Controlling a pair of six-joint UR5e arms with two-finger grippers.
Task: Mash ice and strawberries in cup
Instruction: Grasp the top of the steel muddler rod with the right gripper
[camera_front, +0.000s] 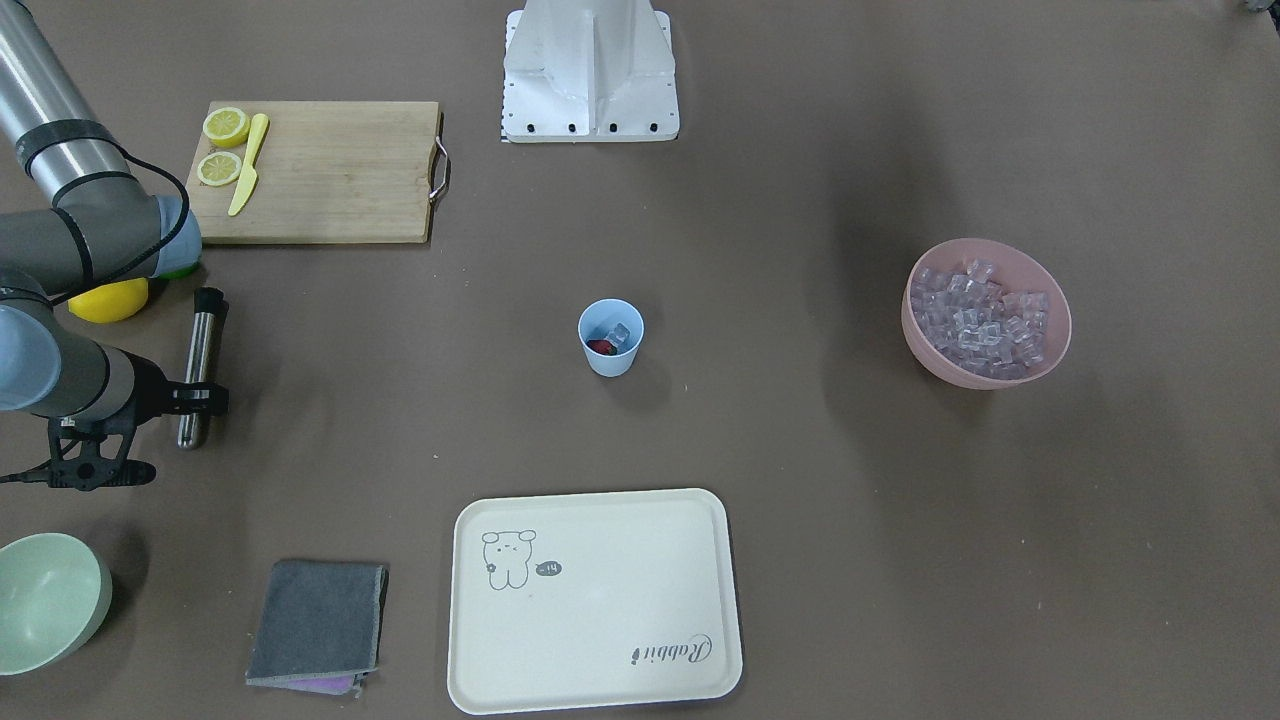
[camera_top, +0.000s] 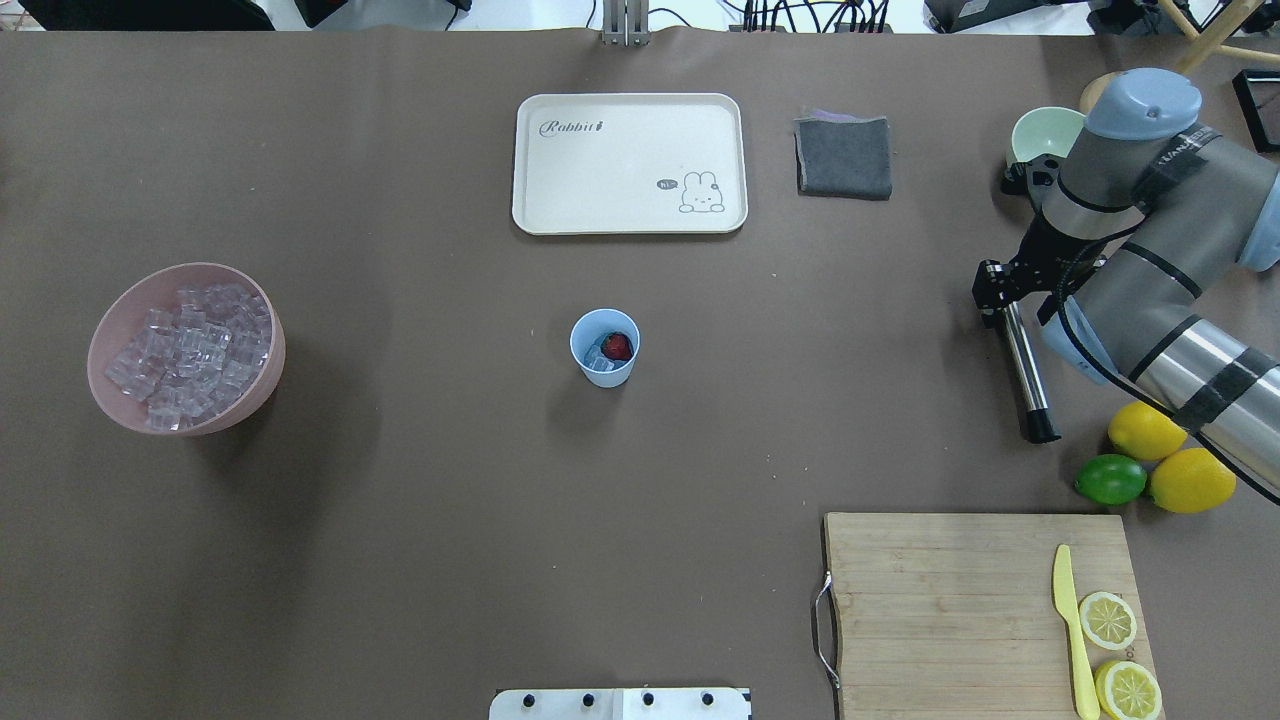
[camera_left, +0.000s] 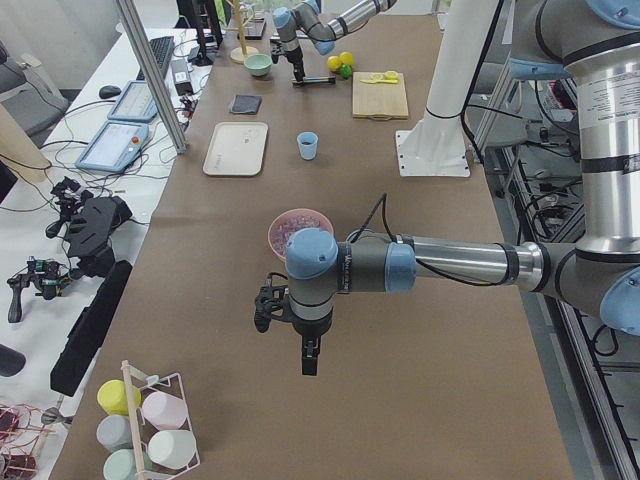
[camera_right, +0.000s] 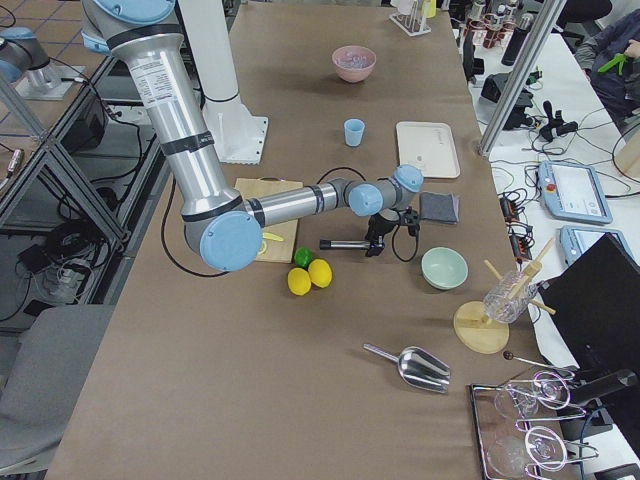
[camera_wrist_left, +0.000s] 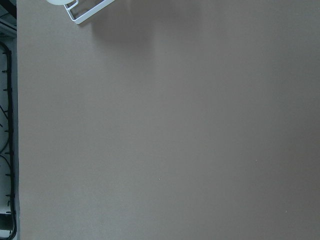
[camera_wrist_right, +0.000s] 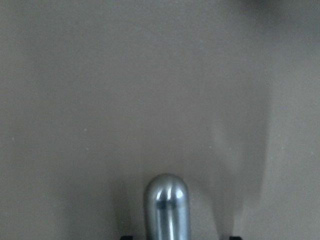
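The pale blue cup (camera_front: 610, 337) (camera_top: 604, 347) stands upright mid-table. In it lie a dark red strawberry (camera_front: 601, 347) (camera_top: 617, 346) and a few pieces of ice (camera_front: 620, 334) (camera_top: 598, 357). More ice (camera_front: 980, 318) (camera_top: 190, 340) fills a pink bowl (camera_front: 940, 365) (camera_top: 255, 395). A steel muddler (camera_front: 200, 350) (camera_top: 1025, 375) (camera_wrist_right: 167, 205) lies flat on the table. My right gripper (camera_front: 200, 398) (camera_top: 998, 300) is low over its far end, open, with a finger on each side of the rod. My left gripper (camera_left: 310, 355) hangs over bare table far from the cup; I cannot tell its state.
A cutting board (camera_top: 950, 600) with lemon halves (camera_top: 1107, 620) and a yellow knife (camera_top: 1070, 625) sits by the robot base (camera_front: 590, 70). Two lemons (camera_top: 1190, 480) and a lime (camera_top: 1110, 479) lie near the muddler. A cream tray (camera_top: 630, 150), grey cloth (camera_top: 845, 155) and green bowl (camera_front: 45, 600) line the far side.
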